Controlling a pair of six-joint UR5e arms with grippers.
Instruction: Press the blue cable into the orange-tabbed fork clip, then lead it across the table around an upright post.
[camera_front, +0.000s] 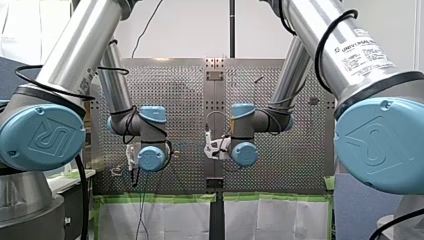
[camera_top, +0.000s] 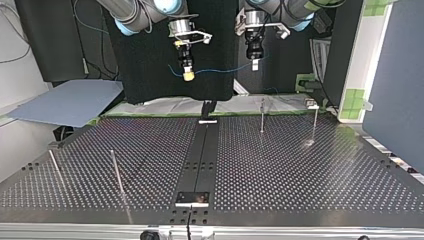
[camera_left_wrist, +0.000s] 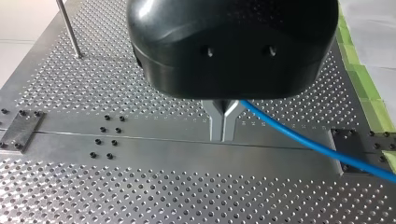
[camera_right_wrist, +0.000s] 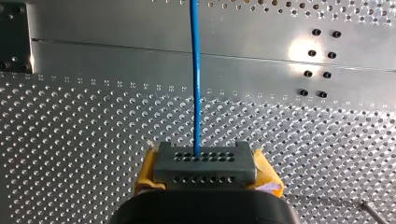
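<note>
Left arm's tool (camera_left_wrist: 223, 135) is squeezing its metal fingers (camera_left_wrist: 215, 122) tight together, pinching the blue cable (camera_left_wrist: 303, 138) up where they meet, hovering over the desk's (camera_left_wrist: 140, 196) plain centre strip (camera_left_wrist: 163, 140). Right arm's tool (camera_right_wrist: 205, 161) is clamping the same cable between its yellow pads (camera_right_wrist: 145, 175), pressed in on it. Top view is showing what the wrist cams aren't: the cable hanging strung between both tools, up in the air by the desk's arm-side edge, and a thin upright post (camera_top: 262, 116) standing near that edge.

Bright, even light throughout. Hot glare spot on table (camera_right_wrist: 299, 49) in right wrist view; softer sheen in top view, shadows faint.
</note>
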